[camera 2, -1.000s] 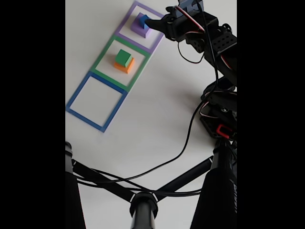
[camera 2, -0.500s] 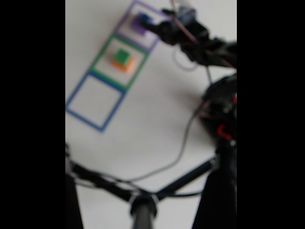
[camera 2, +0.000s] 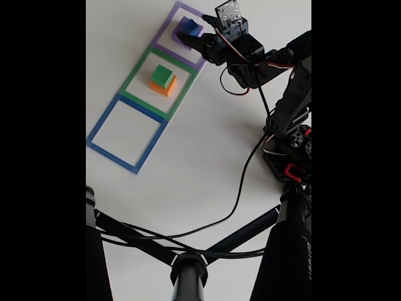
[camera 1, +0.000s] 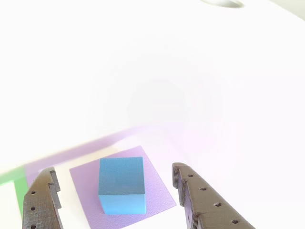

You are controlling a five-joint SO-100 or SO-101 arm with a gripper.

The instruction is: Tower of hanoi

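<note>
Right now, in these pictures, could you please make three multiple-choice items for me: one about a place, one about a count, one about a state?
1. Where does the blue cube sit?
A. on the purple block
B. in the blue square
C. on the green block

2. How many tape squares lie on the table in the fixed view?
A. two
B. three
C. four

3. How is the end effector?
A. shut on the cube
B. open, fingers on either side of the cube
C. holding the green block

Answers:
1 A: the other view shows the cube resting on the purple block.
2 B: purple, green and blue outlines form a row.
3 B: gaps show between each finger and the cube.
</note>
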